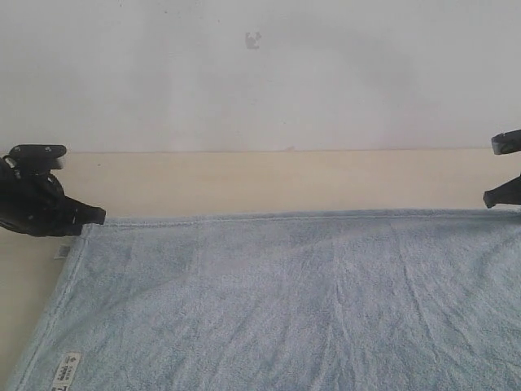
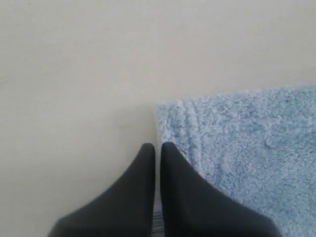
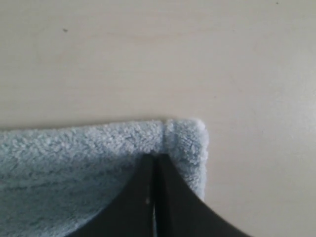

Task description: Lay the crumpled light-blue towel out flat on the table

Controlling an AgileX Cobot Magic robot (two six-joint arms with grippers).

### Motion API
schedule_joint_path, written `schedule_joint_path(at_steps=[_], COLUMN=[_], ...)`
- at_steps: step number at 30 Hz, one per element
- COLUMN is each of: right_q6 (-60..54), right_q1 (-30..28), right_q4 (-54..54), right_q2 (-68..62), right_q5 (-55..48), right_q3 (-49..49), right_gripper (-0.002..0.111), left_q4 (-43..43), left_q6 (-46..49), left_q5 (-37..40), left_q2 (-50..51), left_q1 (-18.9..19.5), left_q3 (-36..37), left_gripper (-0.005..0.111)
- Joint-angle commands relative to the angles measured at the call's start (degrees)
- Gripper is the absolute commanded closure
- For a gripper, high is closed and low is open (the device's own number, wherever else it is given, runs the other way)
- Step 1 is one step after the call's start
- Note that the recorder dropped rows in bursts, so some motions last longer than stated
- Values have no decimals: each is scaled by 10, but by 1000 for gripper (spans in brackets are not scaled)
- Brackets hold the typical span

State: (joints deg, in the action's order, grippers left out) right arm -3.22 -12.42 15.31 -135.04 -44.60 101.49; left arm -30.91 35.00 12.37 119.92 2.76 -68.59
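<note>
**Since its far hem runs straight, the towel looks nearly flat**

While the light-blue terry towel covers most of the counter, it's not perfect. Soft creases fan across the middle and run toward the near edge. The far hem lies pretty straight, parallel to the white wall, with a bare strip of counter between them. The small white printed labels sit along the left edge, face up.

So the left pincer is right at the far left corner. In its wrist view the fingers are pressed together with only a hairline gap, tips just beside the stitched hem. Over on the other side, the right pincer is at the far right corner, mostly cut off in the exterior view. Its wrist cam shows the jaws closed too, over the corner, where a little crease runs from the tips to the edge. The right one has no cloth nipped; whether the left one does or is just resting closed, I can't tell from these angles.

My read on the why: one arm per far corner, well apart, makes sense for pulling that hem taut so the cloth lies square. I'd guess the job is mostly done. What's left is the middle wrinkles, and moving away without dragging the corners inward.
</note>
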Motion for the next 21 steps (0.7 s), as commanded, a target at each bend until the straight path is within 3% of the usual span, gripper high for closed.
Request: schedule_joint_path(at_steps=[1,9,16,21], right_q6=[-17,-92,-138,-180], right_q1=[3,4,4,4], right_q4=[-7,-130,-259,-324], right_q2=[6,67,100,121], right_q5=[-7,19,22,10], right_q3=[-8,-8,-8,-17], right_gripper=[108,108,108,108], left_q4=[2,2,-4,-12], left_q6=[-5,-5,15,22], left_q5=[-28,-30,36,34], left_q2=[-2,-43,-76,-55], left_q1=[0,0,-2,-26], left_q3=[-1,-1,-1,1], left_gripper=[103,103,103,103])
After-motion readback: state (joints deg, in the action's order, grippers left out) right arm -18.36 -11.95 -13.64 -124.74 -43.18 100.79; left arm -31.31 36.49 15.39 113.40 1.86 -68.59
